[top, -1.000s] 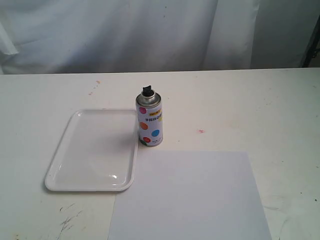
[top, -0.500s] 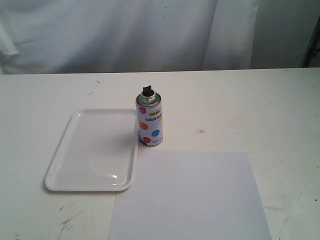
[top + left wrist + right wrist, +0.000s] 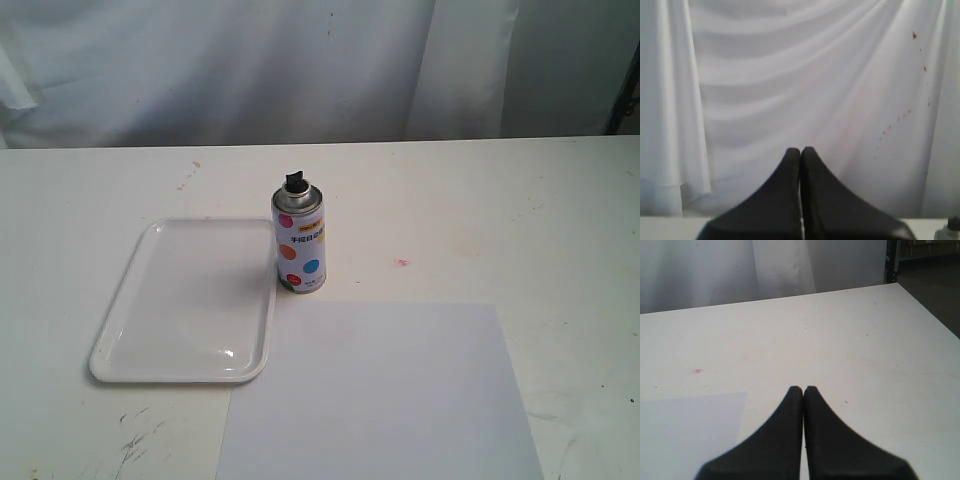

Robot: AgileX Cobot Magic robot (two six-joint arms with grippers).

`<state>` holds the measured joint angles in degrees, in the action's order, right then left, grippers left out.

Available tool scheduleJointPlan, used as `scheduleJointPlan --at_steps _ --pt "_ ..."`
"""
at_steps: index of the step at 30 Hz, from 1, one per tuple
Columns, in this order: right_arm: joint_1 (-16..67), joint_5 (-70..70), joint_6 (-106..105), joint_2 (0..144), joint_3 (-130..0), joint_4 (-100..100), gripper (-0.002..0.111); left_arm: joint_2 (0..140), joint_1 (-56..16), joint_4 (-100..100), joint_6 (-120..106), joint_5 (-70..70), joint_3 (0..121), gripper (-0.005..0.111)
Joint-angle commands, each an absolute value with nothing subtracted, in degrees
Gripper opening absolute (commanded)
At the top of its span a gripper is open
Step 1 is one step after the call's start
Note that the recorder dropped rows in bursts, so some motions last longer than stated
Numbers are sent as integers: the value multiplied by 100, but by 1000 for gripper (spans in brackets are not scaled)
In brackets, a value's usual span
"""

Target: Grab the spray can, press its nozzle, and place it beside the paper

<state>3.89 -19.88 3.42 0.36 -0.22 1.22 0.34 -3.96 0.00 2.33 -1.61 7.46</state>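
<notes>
White spray can upright on table, just outside tray rim; left, right jaws clenched

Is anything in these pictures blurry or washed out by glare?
Exterior view: fairly sharp, one small glare spot near the front edge of the white tray. Left wrist view: soft and hazy, the curtain blurred behind the dark left gripper. Right wrist view: clearer, though the right gripper is a featureless black shape.
</notes>
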Motion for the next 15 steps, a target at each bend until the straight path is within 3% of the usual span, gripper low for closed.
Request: scheduleJointPlan --at_steps 1,15 --pt "351 -1984 344 0 0 139 0 590 -381 -55 275 -225 1465 0" --pt "351 -1984 344 0 0 139 0 4630 -392 -55 275 -624 3713 0"
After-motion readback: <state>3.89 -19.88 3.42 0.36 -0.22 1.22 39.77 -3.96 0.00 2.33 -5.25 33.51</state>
